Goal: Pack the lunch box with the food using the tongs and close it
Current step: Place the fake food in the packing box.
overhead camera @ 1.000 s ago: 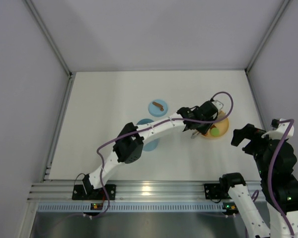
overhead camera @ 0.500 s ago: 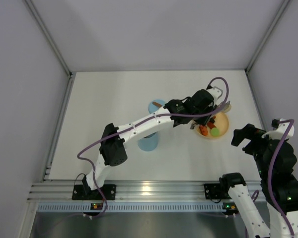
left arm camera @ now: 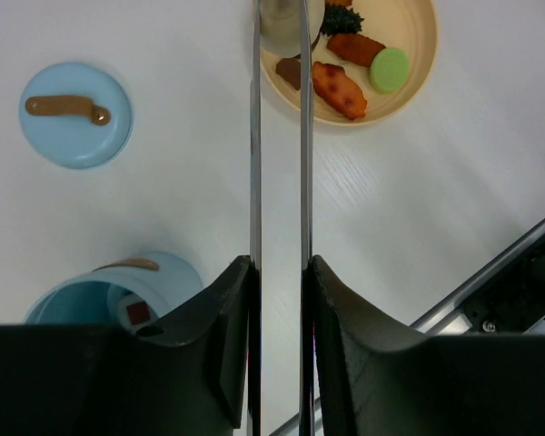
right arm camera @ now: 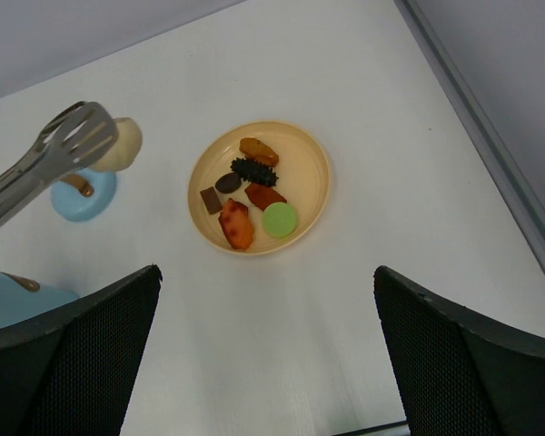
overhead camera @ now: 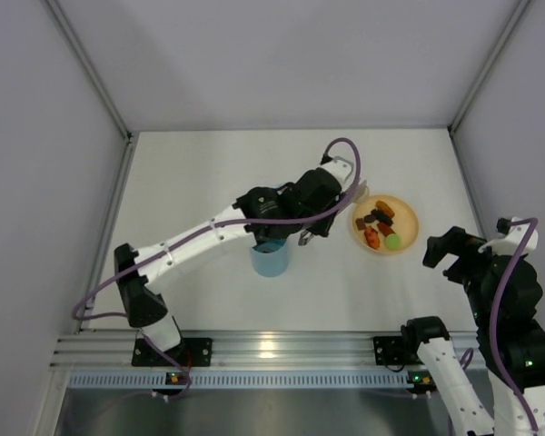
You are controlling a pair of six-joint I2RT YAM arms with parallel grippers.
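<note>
The left arm had swung away from the plate point(overhead camera: 411, 211) since a moment earlier, back toward the tub point(overhead camera: 271, 262). The left gripper point(left arm camera: 280, 268) pinched the tongs point(left arm camera: 255, 136), squeezing their two arms nearly together. Their tips pointed toward the plate, and I couldn't tell whether they carried anything. The tub stood open on the worktop point(overhead camera: 191, 182) with one red piece point(left arm camera: 138, 312) inside. The lid point(left arm camera: 75, 113) lay flat near it, handle up. The rest of the food point(right arm camera: 250, 195) sat on the plate. The right gripper point(overhead camera: 447, 252) hung spread wide, well off to the side.
</note>
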